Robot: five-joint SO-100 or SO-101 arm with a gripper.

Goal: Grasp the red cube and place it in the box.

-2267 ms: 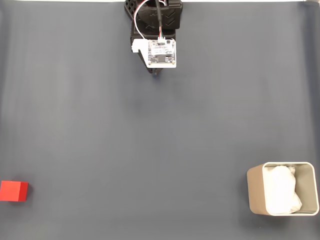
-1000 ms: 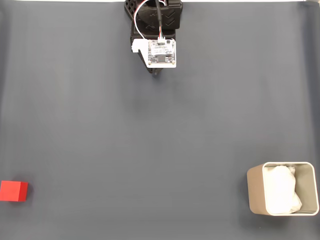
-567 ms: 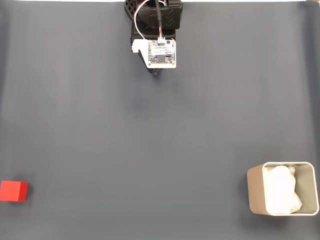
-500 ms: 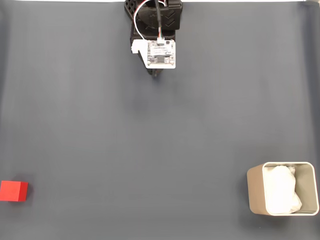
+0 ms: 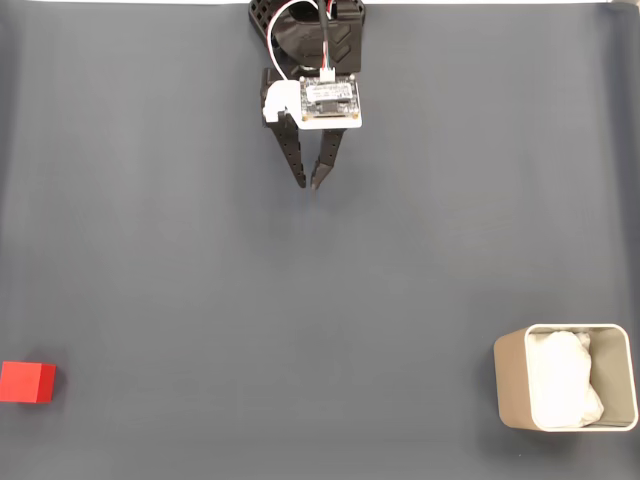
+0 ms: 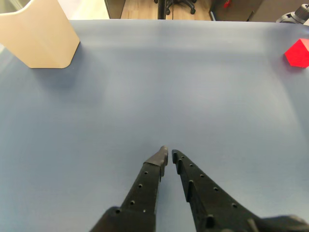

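Observation:
The red cube (image 5: 27,382) sits at the far left edge of the grey mat in the fixed view, near the bottom. In the wrist view the red cube (image 6: 298,52) lies at the upper right. The beige box (image 5: 510,385), lined with crumpled white paper, stands at the bottom right; the wrist view has the box (image 6: 41,34) at the upper left. My gripper (image 5: 309,184) hangs near the top centre, far from both, pointing down the mat. The black fingers are slightly apart at their tips with nothing between them, so the gripper (image 6: 169,153) is a little open.
The arm's black base (image 5: 305,30) stands at the top middle of the mat. The grey mat (image 5: 320,300) is bare between the gripper, cube and box. Beyond the mat's far edge, the wrist view has a wooden floor and chair legs (image 6: 176,6).
The arm has reached forward from its folded pose. The two fingers now stick out below the wrist camera board, further down the mat. Cube and box have not moved.

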